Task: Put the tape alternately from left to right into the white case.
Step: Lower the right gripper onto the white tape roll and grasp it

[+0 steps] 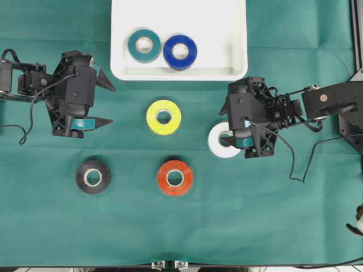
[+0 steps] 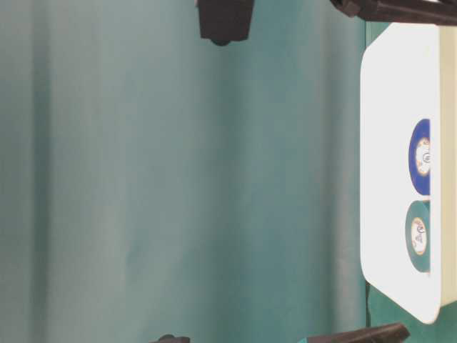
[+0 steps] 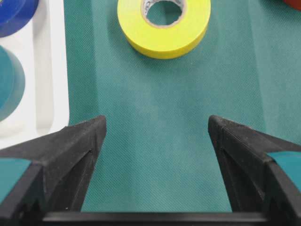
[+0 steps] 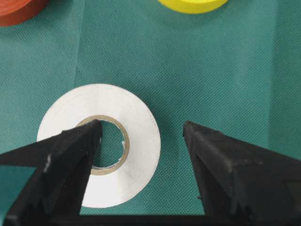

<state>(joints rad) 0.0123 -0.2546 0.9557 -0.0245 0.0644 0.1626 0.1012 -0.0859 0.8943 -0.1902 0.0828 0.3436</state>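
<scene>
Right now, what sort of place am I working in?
Most likely a lab tabletop set up for robot practice: a green cloth covers the table, two arms with camera-bearing hands face each other across it, and tape rolls lie spaced out below a white case.

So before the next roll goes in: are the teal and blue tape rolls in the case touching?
Not touching. Overhead, a narrow gap separates the blue roll from the teal roll.

surface: green cloth [image 1: 272, 226] | state: creased, covers the table
</scene>
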